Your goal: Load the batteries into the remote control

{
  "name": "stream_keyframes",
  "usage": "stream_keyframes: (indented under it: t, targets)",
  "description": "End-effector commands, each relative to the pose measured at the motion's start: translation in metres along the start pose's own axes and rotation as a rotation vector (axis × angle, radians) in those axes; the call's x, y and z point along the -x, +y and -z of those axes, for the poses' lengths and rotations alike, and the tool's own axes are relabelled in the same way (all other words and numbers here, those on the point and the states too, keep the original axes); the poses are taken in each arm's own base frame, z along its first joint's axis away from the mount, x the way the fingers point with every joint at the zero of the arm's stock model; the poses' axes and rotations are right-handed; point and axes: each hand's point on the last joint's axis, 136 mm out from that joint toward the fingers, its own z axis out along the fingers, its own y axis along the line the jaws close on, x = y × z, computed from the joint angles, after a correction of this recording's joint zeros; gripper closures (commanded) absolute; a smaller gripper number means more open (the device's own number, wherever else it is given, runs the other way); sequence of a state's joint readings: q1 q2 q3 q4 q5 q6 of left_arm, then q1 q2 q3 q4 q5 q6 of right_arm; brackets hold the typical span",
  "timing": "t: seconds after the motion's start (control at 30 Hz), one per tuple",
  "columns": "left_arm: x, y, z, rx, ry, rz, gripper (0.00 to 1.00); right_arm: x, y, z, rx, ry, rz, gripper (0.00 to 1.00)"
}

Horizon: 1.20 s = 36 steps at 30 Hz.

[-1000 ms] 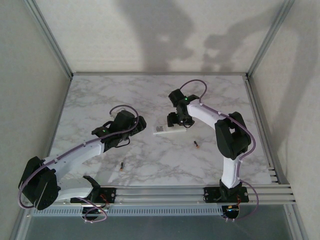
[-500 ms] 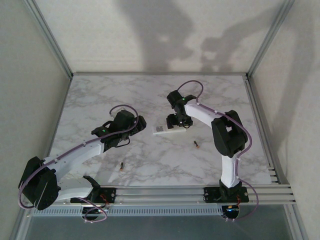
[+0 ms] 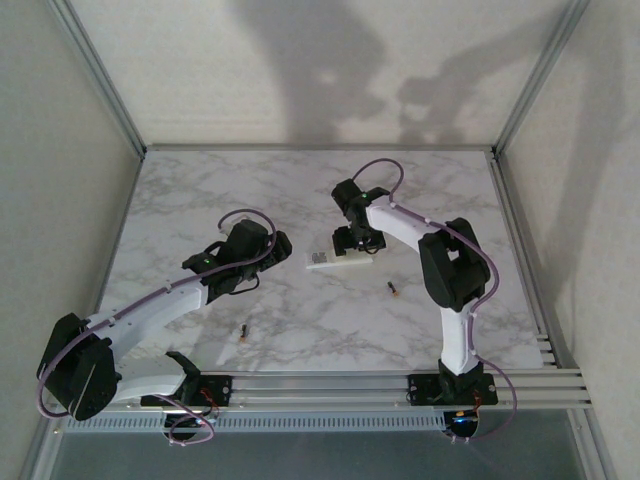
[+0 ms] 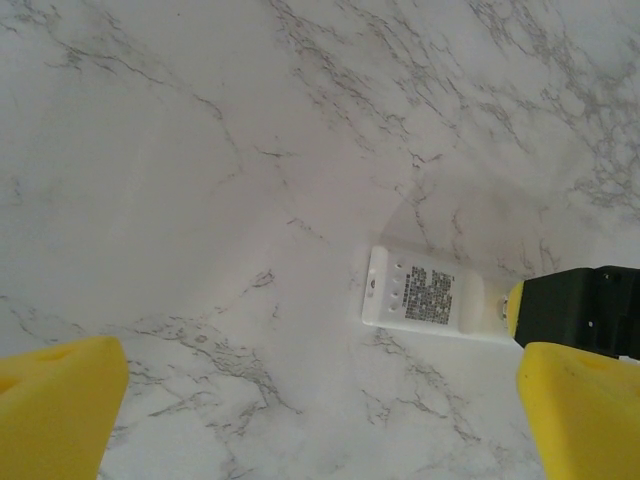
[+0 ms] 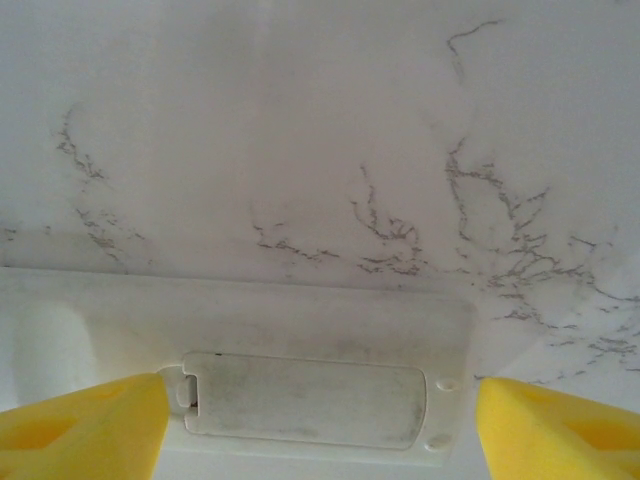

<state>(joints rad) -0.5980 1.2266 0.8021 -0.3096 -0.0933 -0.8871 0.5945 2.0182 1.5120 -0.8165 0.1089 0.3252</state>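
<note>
The white remote control point(image 3: 335, 261) lies flat at mid-table with its plain back up. Its printed label point(image 4: 430, 297) faces the left wrist camera, and the closed battery cover point(image 5: 305, 398) shows in the right wrist view. My right gripper point(image 3: 355, 243) hovers open over the remote's right end. Its left yellow pad point(image 5: 80, 425) is over the remote body and the right pad point(image 5: 560, 430) is just past the remote's end. My left gripper point(image 3: 280, 250) is wide open to the left of the remote, holding nothing. One of the batteries point(image 3: 243, 331) lies near the front and the other point(image 3: 393, 289) to the right.
Metal frame posts and white walls point(image 3: 110, 90) close in the marble table point(image 3: 200, 190) on three sides. A rail point(image 3: 330, 385) runs along the near edge by the arm bases.
The right gripper's jaws have widened a little over the remote's end and the right arm has eased slightly left. The left arm and both batteries have stayed put.
</note>
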Motion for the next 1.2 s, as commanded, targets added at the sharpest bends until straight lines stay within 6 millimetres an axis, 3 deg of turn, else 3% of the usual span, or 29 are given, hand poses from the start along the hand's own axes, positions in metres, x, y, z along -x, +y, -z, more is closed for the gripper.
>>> stream_keyframes:
  t: [0.0, 0.4, 0.6, 1.17]
  targets:
    - [0.003, 0.001, 0.001, -0.009, -0.009, 0.018, 0.01, -0.003, 0.002, -0.004, -0.015, 0.023, 0.010, 0.18]
    - [0.003, 0.003, 0.001, -0.008, -0.007, 0.022, 0.00, -0.007, 0.001, -0.013, -0.023, 0.041, 0.009, 0.18]
    - [0.001, 0.001, -0.002, -0.015, 0.005, 0.019, 0.00, -0.009, 0.001, -0.015, -0.018, 0.043, 0.003, 0.24]
    - [-0.015, -0.010, -0.026, -0.040, 0.086, -0.004, 0.01, 0.002, 0.011, 0.020, 0.146, -0.028, -0.061, 0.24]
